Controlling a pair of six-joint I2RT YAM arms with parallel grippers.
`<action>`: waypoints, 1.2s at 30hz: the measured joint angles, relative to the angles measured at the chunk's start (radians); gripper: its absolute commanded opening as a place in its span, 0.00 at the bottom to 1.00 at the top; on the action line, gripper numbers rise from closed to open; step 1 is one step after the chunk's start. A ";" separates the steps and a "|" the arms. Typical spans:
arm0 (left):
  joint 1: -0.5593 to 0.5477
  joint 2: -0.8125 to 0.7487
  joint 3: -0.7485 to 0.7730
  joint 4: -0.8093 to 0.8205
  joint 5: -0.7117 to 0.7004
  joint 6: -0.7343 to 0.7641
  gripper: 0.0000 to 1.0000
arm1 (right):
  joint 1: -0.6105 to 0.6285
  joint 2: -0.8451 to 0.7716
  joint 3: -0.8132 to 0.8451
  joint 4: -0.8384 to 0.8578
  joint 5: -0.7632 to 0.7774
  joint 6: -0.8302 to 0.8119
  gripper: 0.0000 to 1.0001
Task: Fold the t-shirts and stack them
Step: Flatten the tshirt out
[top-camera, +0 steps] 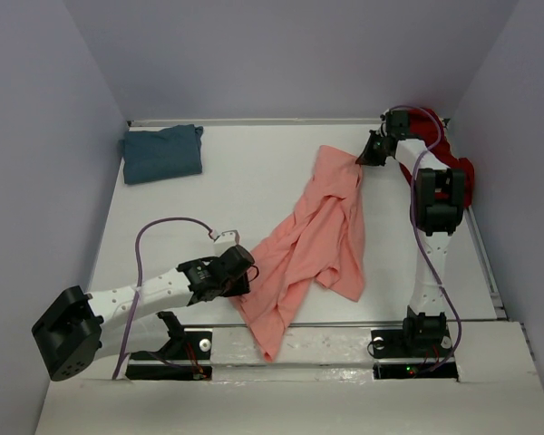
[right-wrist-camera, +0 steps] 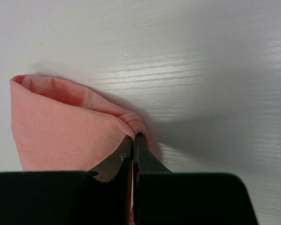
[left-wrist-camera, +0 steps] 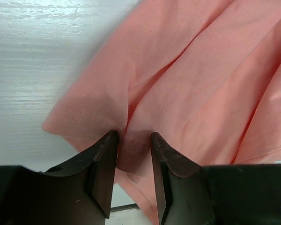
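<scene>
Shirt (top-camera: 322,231) salmon, sprawled | right hand (right-wrist-camera: 132,137) pinches corner | left hand (left-wrist-camera: 134,136) straddles hem

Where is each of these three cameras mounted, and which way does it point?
Top external: above and behind the arms, looking down at the table; both arms show whole.
Left wrist: on the left arm, facing down past the left gripper, whose fingers straddle the pink t-shirt.
Right wrist: on the right arm, facing down past the right gripper, which pinches a pink corner.
Shared: all three see the pink t-shirt.
</scene>
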State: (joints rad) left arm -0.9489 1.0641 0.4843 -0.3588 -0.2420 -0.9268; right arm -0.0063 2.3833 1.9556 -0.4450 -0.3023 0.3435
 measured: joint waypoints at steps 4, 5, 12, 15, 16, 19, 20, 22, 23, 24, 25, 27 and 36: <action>0.000 0.000 0.000 -0.003 0.000 -0.005 0.30 | 0.000 0.000 0.000 -0.001 0.000 0.000 0.00; 0.000 0.000 0.000 -0.004 0.000 -0.008 0.30 | 0.000 0.000 0.001 -0.001 0.000 0.000 0.00; 0.000 0.000 0.000 -0.009 0.002 -0.015 0.60 | 0.000 0.004 0.011 -0.006 -0.005 0.000 0.00; -0.003 -0.015 0.000 -0.012 0.004 -0.020 0.61 | 0.000 0.010 0.013 -0.008 -0.008 0.000 0.00; -0.004 -0.020 0.000 -0.012 0.005 -0.020 0.61 | 0.000 0.011 0.013 -0.008 -0.009 0.000 0.00; -0.005 -0.032 0.000 -0.012 0.006 -0.022 0.60 | 0.000 0.013 0.016 -0.008 -0.012 0.000 0.00; -0.005 -0.031 0.000 -0.013 0.007 -0.023 0.60 | 0.000 0.013 0.017 -0.009 -0.012 0.000 0.00; -0.006 -0.029 0.000 -0.014 0.010 -0.023 0.59 | 0.000 0.013 0.018 -0.011 -0.012 0.000 0.00; -0.006 -0.027 0.000 -0.014 0.011 -0.024 0.59 | 0.000 0.013 0.018 -0.011 -0.012 0.000 0.00; -0.007 -0.026 0.000 -0.016 0.012 -0.025 0.59 | 0.000 0.013 0.018 -0.011 -0.012 0.000 0.00; -0.009 -0.026 0.000 -0.019 0.013 -0.026 0.59 | 0.000 0.013 0.018 -0.011 -0.012 0.000 0.00; -0.014 -0.026 0.000 -0.024 0.016 -0.028 0.59 | 0.000 0.013 0.019 -0.011 -0.012 0.000 0.00; -0.038 -0.026 0.009 -0.058 0.016 -0.051 0.45 | 0.000 0.014 0.019 -0.011 -0.018 0.000 0.00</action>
State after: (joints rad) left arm -0.9867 1.0382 0.4934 -0.4168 -0.2256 -0.9783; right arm -0.0067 2.3974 1.9743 -0.4564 -0.3199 0.3435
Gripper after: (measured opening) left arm 0.554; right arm 0.023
